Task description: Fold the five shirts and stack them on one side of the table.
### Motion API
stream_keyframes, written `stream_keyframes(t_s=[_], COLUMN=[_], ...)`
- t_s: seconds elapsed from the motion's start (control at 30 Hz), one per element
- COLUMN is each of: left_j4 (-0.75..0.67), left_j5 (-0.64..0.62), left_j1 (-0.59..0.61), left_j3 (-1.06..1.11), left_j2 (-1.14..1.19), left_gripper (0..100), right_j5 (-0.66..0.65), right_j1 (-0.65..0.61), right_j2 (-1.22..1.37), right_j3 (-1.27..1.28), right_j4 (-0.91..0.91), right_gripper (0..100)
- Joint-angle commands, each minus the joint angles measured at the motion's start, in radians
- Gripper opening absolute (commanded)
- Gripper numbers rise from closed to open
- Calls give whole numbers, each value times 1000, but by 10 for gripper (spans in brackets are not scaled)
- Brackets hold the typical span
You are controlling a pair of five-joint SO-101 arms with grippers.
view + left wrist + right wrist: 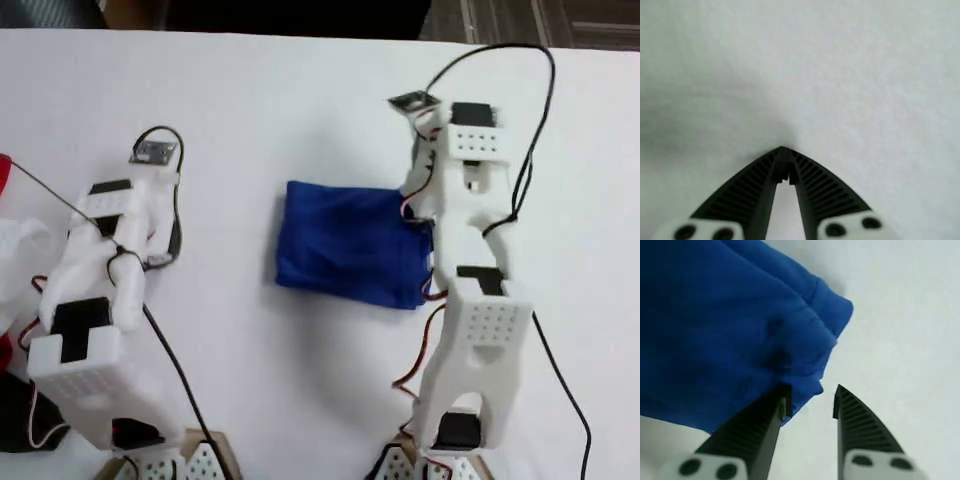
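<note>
A folded blue shirt (350, 245) lies in the middle of the white table (270, 110). My right arm (470, 310) stands along the shirt's right edge. In the right wrist view the right gripper (811, 395) is open, one fingertip (782, 397) resting at the hem of the blue shirt (715, 325), the other over bare table. My left arm (100, 250) is at the table's left side. The left gripper (783, 151) is shut with nothing in it, hanging over bare white table.
At the left edge lie bunched garments: white cloth (18, 255), a bit of red (4, 172) and something black (15, 410). Black cables (180, 370) trail from both arms across the table. The table beyond the shirt, between the arms, is bare.
</note>
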State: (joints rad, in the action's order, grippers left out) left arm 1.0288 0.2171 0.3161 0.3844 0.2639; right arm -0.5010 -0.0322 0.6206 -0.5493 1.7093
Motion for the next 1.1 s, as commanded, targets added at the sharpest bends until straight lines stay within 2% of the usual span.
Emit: stream_keyframes(t_s=[0.0, 0.33, 0.47, 0.83, 1.07], left_j4=[-8, -8, -8, -8, -8], left_j5=[-5, -5, -5, -5, -5], left_j1=[-2, -2, -2, -2, -2], left_j3=[-42, -42, -42, -42, -42], left_j2=[5, 5, 5, 5, 5], left_gripper=[25, 25, 25, 25, 25], right_j5=[-5, -11, -35, -100, -104], right_j1=[-21, -12, -13, -5, 38], right_j2=[-91, -88, -88, -96, -87], right_j3=[6, 8, 8, -11, -155], right_j4=[-4, -44, -84, -189, -194], right_gripper=[107, 97, 18, 21, 21])
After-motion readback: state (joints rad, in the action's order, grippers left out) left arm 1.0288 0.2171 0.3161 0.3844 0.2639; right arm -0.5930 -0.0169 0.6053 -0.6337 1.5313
